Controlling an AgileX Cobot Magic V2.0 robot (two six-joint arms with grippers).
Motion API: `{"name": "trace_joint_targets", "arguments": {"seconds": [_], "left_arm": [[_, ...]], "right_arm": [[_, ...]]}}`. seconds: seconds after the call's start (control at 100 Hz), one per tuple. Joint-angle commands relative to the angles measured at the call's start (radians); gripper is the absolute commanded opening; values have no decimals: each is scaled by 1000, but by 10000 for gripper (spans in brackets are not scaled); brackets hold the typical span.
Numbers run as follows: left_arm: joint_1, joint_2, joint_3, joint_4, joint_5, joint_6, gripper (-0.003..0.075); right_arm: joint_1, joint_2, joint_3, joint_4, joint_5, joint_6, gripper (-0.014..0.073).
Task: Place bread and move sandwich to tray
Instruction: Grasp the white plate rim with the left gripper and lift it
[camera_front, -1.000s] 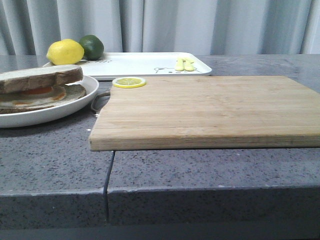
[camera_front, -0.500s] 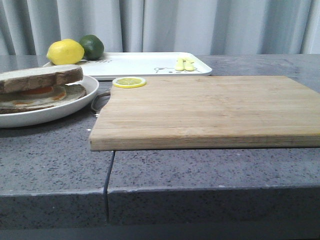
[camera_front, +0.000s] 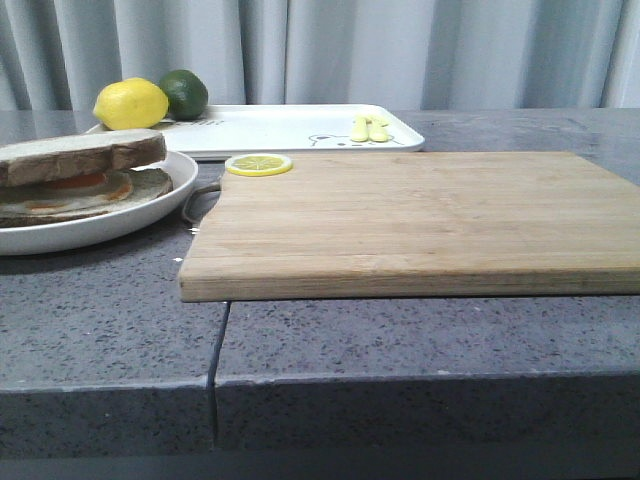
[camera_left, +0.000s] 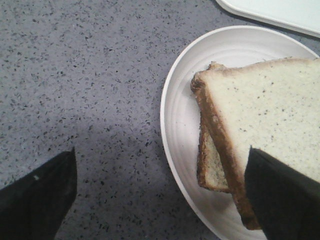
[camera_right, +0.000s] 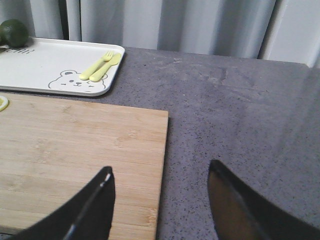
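Note:
The sandwich (camera_front: 75, 180) lies on a round white plate (camera_front: 120, 225) at the left of the front view. The thick pale bread (camera_front: 80, 155) is its top slice, over a fried egg (camera_front: 85, 190) and a lower slice. The white tray (camera_front: 290, 128) lies behind, at the back. In the left wrist view the bread (camera_left: 270, 110) covers a lower slice (camera_left: 212, 167) on the plate (camera_left: 182, 125). My left gripper (camera_left: 161, 150) is open and empty, spanning the plate's rim. One of its fingers (camera_left: 280, 195) overlaps the bread's corner. My right gripper (camera_right: 160, 167) is open and empty above the cutting board's edge.
A wooden cutting board (camera_front: 410, 220) fills the middle, with a lemon slice (camera_front: 258, 164) at its back left corner. A lemon (camera_front: 130, 104) and a lime (camera_front: 184, 93) sit at the tray's left end. A yellow fork and spoon (camera_right: 100, 66) lie on the tray (camera_right: 45, 65).

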Motion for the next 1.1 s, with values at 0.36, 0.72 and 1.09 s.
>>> {"name": "trace_joint_targets", "arguments": {"seconds": [0.36,0.72,1.09], "left_arm": [[4,91,-34,-2,-109,-14,525],[4,201,-34,-48,-167,-14,525],[4,289,-34,-50,-170,-14,525]], "right_arm": [[-4,7,-25,-12,-75,0,427],[-4,7,-25,-12,-75,0,427],[-4,7,-25,-12,-75,0,427]]}}
